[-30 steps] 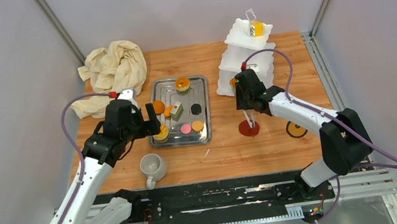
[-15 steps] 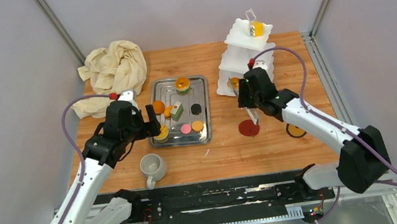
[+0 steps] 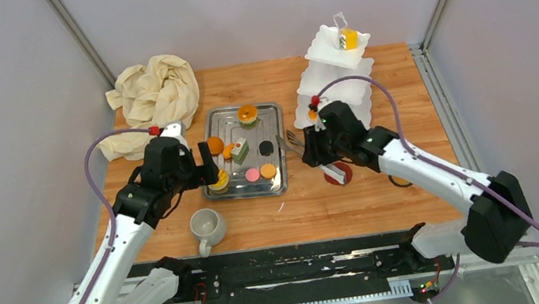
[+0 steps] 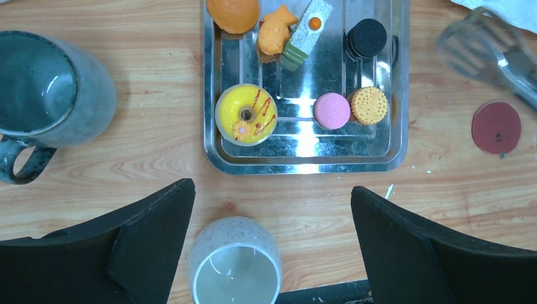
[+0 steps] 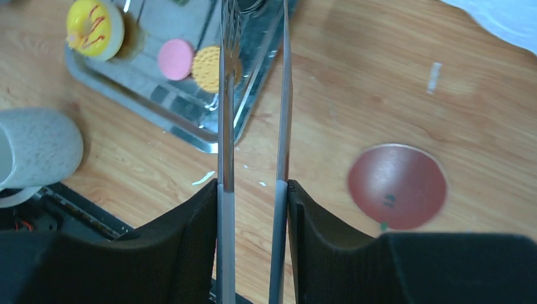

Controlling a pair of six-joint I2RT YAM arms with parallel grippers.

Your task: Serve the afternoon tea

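Small cakes lie in the steel tray (image 3: 280, 131): a yellow ring cake (image 4: 246, 114), a pink one (image 4: 332, 110), an orange biscuit (image 4: 369, 105), a black one (image 4: 367, 38) and a green-layered slice (image 4: 305, 31). The white stand (image 3: 334, 71) carries a yellow cake (image 3: 348, 38) on top. My left gripper (image 4: 272, 190) hangs open over the left edge of the tray, beyond the off-white mug (image 4: 234, 266); the grey mug (image 4: 50, 88) stands to its left. My right gripper (image 5: 253, 190) is shut on steel tongs (image 5: 226, 95), whose tips reach the tray's right edge.
A crumpled cream cloth (image 3: 154, 92) lies at the back left. A flat red disc (image 5: 397, 187) sits on the wood right of the tray, partly under my right arm. The stand is at the back right.
My right arm has swung left with the tongs, from beside the stand above the red disc to the tray's right edge. The left arm has not moved.
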